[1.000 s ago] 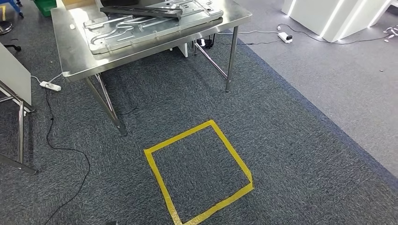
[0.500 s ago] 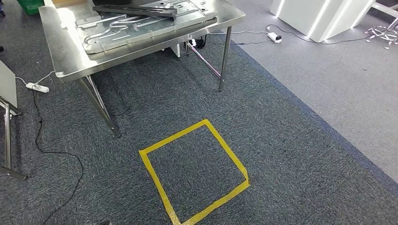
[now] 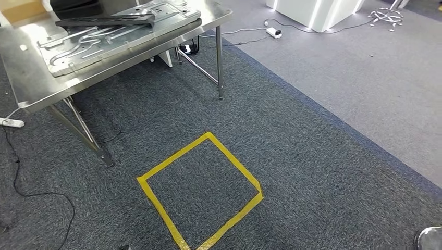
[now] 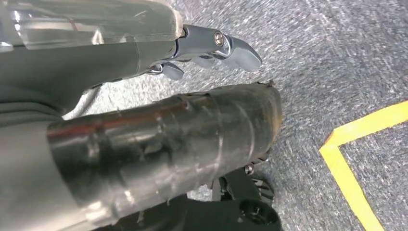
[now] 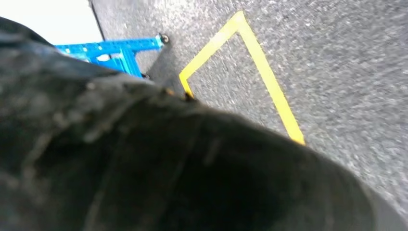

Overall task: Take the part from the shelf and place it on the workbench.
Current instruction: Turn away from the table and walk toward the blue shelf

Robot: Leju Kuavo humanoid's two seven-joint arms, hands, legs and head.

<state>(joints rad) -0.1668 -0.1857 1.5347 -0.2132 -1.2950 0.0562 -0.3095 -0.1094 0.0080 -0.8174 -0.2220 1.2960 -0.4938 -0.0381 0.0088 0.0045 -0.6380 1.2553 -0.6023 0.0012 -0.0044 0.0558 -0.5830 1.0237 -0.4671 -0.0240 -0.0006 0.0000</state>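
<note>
While the head view looks down at grey carpet with a yellow taped floor square (image 3: 199,190), the stainless steel workbench (image 3: 31,88) already carries large stamped grey metal panels (image 3: 104,34), likely parts. Left hand (image 4: 211,45) hangs over carpet, apparently empty; finger spread unclear. Right hand: state indeterminable. Panels lie well apart from either hand.

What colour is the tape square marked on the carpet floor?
Yellow. The square outline of tape on the dark grey carpet shows best in the head view.
</note>
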